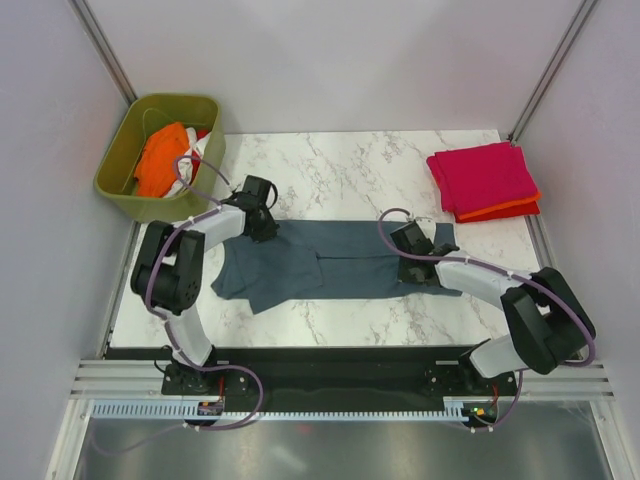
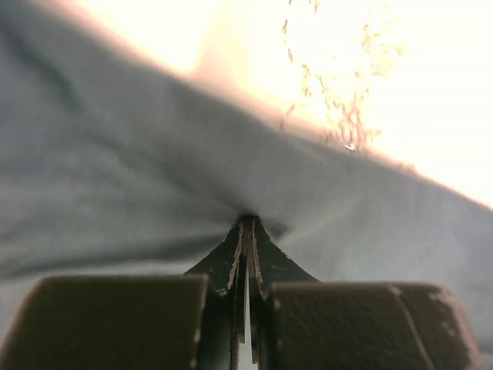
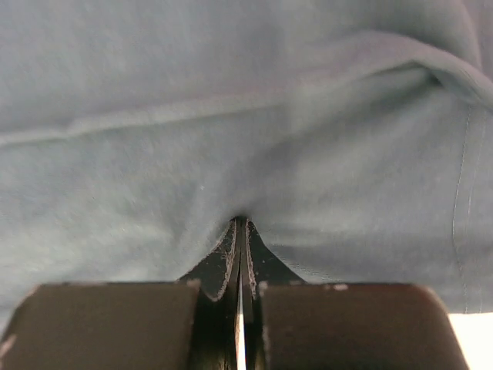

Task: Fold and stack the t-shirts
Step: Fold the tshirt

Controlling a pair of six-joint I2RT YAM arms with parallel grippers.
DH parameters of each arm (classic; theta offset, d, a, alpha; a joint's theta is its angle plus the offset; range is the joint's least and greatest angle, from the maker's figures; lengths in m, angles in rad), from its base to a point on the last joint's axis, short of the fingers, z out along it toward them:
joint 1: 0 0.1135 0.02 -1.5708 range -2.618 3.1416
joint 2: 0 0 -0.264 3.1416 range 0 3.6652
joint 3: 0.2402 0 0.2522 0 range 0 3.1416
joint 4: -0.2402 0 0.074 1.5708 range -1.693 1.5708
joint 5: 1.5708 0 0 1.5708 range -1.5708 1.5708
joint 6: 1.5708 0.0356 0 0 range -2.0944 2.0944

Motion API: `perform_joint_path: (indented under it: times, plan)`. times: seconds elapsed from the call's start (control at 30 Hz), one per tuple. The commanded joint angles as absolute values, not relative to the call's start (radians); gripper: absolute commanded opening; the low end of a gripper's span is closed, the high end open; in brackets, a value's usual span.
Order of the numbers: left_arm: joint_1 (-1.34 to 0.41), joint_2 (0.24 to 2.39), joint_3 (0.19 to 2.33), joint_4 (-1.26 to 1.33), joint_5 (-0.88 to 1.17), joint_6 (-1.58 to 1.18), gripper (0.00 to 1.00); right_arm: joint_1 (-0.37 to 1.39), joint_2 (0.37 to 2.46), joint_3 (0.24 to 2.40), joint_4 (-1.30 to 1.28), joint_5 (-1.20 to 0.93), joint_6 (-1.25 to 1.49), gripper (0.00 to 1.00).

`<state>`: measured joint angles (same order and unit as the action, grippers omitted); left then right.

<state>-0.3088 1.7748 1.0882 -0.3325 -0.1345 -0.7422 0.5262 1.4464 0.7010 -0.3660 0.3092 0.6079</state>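
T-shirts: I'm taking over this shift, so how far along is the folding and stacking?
Done: a pink shirt lies folded on an orange-red one at the far right corner of the table. In hand: the grey shirt lies spread out, left fingers and right fingers shut on it, fold unfinished. Left: an orange shirt and a white one wait in the bin.

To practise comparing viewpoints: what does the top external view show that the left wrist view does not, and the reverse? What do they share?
Only the top external view: the olive-green plastic bin holding an orange t-shirt, and the folded magenta-pink t-shirt lying on an orange-red t-shirt at the far right. Only the left wrist view: the left fingers up close, shut on a pinch of fabric, with creases radiating from it. Both: the slate blue-grey cloth t-shirt spread on the white marbled tabletop.
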Motion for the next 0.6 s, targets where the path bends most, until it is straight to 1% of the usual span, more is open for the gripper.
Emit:
perform_joint_path:
  times: [0.0,0.17,0.27,0.33,0.37,0.43,0.47,0.53,0.57]
  plan:
    - [-0.327,1.859,1.182,-0.325,-0.127,-0.701,0.02,0.541,1.497,0.664,-0.327,0.252,0.64,0.0]
    - [-0.345,1.998,1.296,-0.356,-0.121,-0.689,0.02,0.603,1.505,0.638,-0.328,0.226,0.664,0.0]
    - [-0.347,2.06,1.376,-0.377,-0.085,-0.654,0.02,0.713,1.511,0.637,-0.325,0.216,0.718,0.0]
    - [-0.351,2.146,1.509,-0.432,-0.058,-0.634,0.02,0.818,1.537,0.652,-0.305,0.192,0.776,0.0]
    - [-0.359,2.178,1.625,-0.457,-0.052,-0.614,0.02,0.851,1.551,0.679,-0.295,0.178,0.79,0.0]
    - [-0.37,2.293,1.759,-0.538,-0.029,-0.6,0.02,0.946,1.609,0.725,-0.266,0.158,0.819,0.0]
    - [-0.379,2.328,1.896,-0.56,-0.019,-0.591,0.02,0.974,1.632,0.786,-0.259,0.147,0.834,0.0]
    - [-0.39,2.448,2.035,-0.613,0.035,-0.575,0.02,1.038,1.71,0.859,-0.249,0.135,0.839,0.0]
    - [-0.397,2.491,2.175,-0.633,0.061,-0.574,0.02,1.054,1.733,0.929,-0.244,0.097,0.824,0.0]
